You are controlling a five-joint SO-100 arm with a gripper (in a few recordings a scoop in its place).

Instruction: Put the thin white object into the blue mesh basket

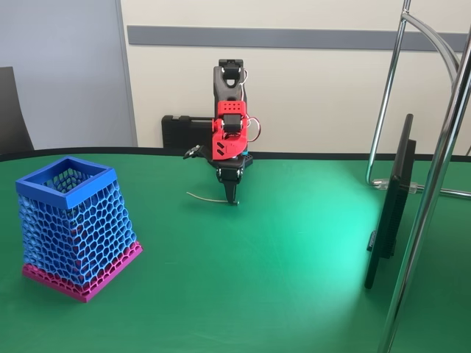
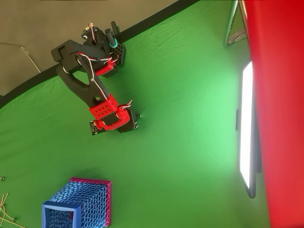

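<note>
The green table (image 1: 257, 279) spreads under me. The blue basket (image 1: 73, 224) stands upright at the left of the fixed view, well apart from me. My pincer (image 1: 232, 197) points down at the cloth, narrowed on one end of the white strand (image 1: 204, 198), which trails left along the table.

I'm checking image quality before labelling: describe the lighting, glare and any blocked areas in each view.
Fixed view: a bright pale patch washes out the green table beside the dark screen edge; the hand stays sharp. Overhead view: the screen glares blown-out white, and a blurred red shape blocks the right side.
</note>
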